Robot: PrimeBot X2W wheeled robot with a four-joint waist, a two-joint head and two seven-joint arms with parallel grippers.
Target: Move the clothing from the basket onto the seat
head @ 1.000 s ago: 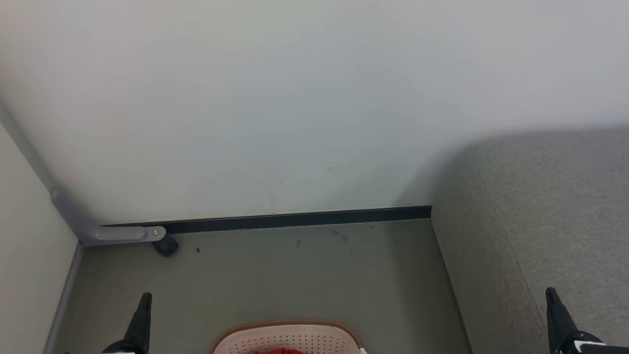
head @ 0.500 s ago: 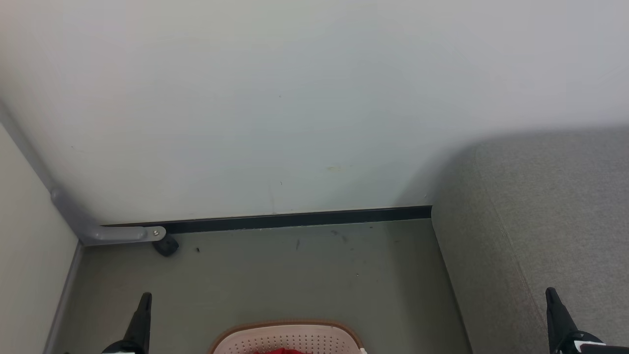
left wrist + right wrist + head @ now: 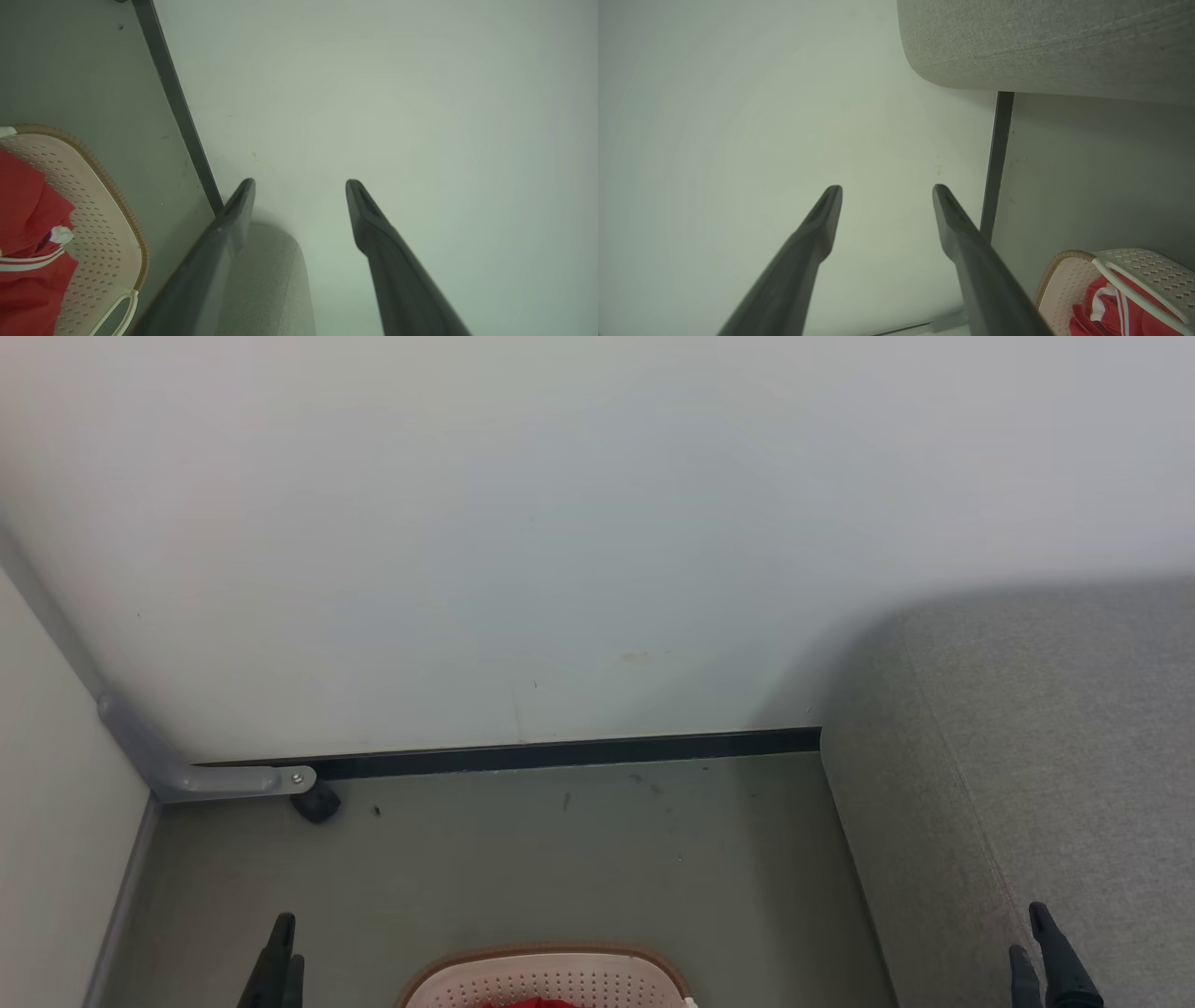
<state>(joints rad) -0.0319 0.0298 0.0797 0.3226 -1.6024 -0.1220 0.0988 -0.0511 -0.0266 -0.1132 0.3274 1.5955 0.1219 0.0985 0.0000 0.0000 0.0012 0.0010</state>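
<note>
In the head view, the basket is sitting on the floor at the bottom edge, with a sliver of red clothing showing inside it. The seat is lying bare to the right, so by my reading nothing is moved yet and the whole transfer is remaining. The left gripper and right gripper are pointing up at the lower corners, each showing 2 fingertips.

In the left wrist view, the left gripper is aiming at the wall, its jaws standing wide apart and holding nothing. The clothing is lying bunched inside the basket.

In the right wrist view, the right gripper is likewise spread wide and empty, aiming at the wall, with the basket well off to the side.
</note>
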